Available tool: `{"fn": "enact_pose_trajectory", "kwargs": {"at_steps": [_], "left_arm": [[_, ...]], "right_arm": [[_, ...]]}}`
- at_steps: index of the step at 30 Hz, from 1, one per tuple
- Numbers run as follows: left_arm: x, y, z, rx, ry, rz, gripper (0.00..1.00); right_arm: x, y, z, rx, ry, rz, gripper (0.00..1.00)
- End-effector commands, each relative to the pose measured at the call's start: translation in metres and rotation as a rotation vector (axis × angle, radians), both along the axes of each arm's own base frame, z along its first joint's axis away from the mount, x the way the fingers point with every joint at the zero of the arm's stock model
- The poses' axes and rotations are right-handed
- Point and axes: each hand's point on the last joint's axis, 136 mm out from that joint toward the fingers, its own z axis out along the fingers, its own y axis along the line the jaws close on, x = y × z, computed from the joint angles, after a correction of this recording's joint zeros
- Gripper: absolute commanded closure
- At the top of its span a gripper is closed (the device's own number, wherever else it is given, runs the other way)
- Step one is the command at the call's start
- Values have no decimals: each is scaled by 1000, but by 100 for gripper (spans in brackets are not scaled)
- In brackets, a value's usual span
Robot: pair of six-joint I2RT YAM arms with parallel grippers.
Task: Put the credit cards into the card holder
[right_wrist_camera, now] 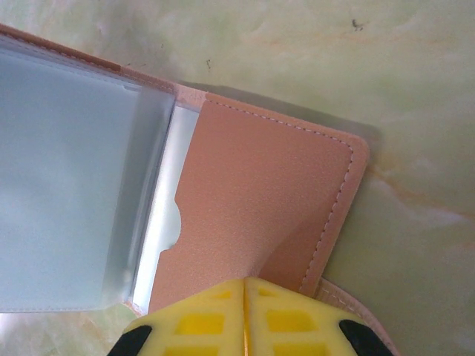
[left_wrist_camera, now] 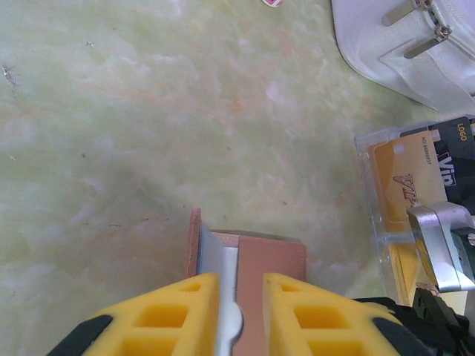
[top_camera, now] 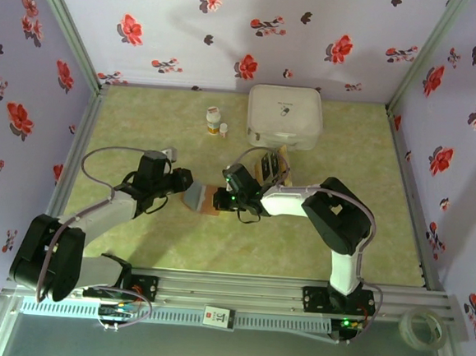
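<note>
The left, right and near parts of the table [top_camera: 135, 129] are passable, bounded by flowered walls [top_camera: 56, 73]. At the far edge, the white box [top_camera: 284, 114] and two small bottles [top_camera: 215, 122] beside it obstruct approach, with the clear tray [left_wrist_camera: 365, 159] of credit cards [left_wrist_camera: 404, 178] on the near side of the box. The centre is blocked where the left gripper [top_camera: 186, 187] and the right gripper [top_camera: 224, 197] meet at the card holder [top_camera: 206, 199].

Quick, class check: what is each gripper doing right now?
Left gripper: part open and empty, held still above the card holder.
Right gripper: closed, pinching the card holder's brown flap.
</note>
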Motion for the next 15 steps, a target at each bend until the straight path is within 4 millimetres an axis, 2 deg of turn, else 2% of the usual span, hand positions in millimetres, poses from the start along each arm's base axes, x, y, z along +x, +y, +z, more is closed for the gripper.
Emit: {"fn": "enact_pose_trajectory", "kwargs": {"at_steps": [1,6,9,11,15], "left_arm": [[1,0,-4,-8,0,-4,77],[3,7,-2,-1,-12,18,64],[4,15,2,12,-20,44,48],[4,20,3,24,-25,59,43],[3,34,-4,44,1,97,39]], "right_arm": [[-3,-22,-26,-84,50,-41,92],[-3,-25,-31,-93,59,-44,93],[-4,-26,-34,-98,65,-47,93],[-4,-27,-35,-99,67,-49,93],[-4,-28,-36,-100,70,-49,94]]}}
